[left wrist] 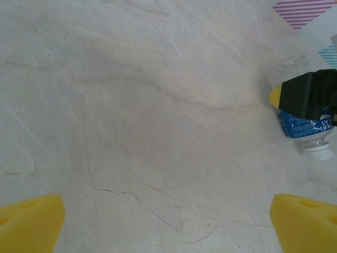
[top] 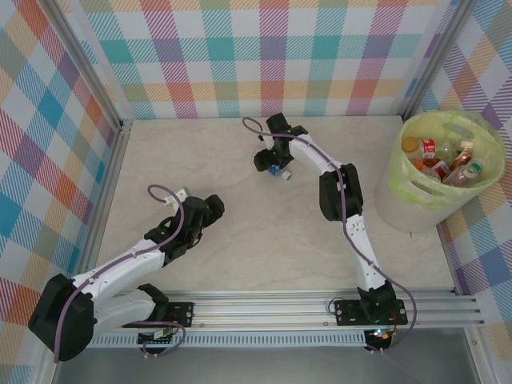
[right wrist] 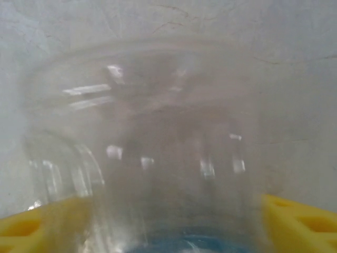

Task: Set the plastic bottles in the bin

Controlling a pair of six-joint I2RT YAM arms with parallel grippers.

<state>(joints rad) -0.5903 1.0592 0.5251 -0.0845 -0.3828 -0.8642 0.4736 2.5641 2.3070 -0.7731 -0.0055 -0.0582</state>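
1. Pale marble-look tabletop (top: 240,256), boxed in by pastel plaid walls (top: 264,56). An aluminium rail (top: 280,308) runs along the 6 o'clock edge, and both arms are bolted to it.
2. Over at about 3 o'clock in the top view, the white bin (top: 400,204) stands upright by the right wall with a lime-green liner folded over its rim. A bunch of bottles (top: 440,160) are piled inside, with orange and red bits showing among the clear plastic.
3. One blue-label bottle (left wrist: 305,126) is out on the table, roughly 12 o'clock from the table's middle and well apart from the bin. In the left wrist view it lies on its side near 3 o'clock, and its white cap (left wrist: 319,150) points toward 6 o'clock.
4. The right gripper (top: 276,162) is down on that bottle, with the arm stretched toward the back wall. In its own wrist view the clear body fills the gap between the yellow fingers (right wrist: 297,221), one at each side and right up against the plastic. Can't tell whether they're actually squeezing it or just touching.
5. The left gripper (top: 210,208) sits around 8 o'clock on the table. Its fingers are spread wide, with nothing but bare tabletop between them.
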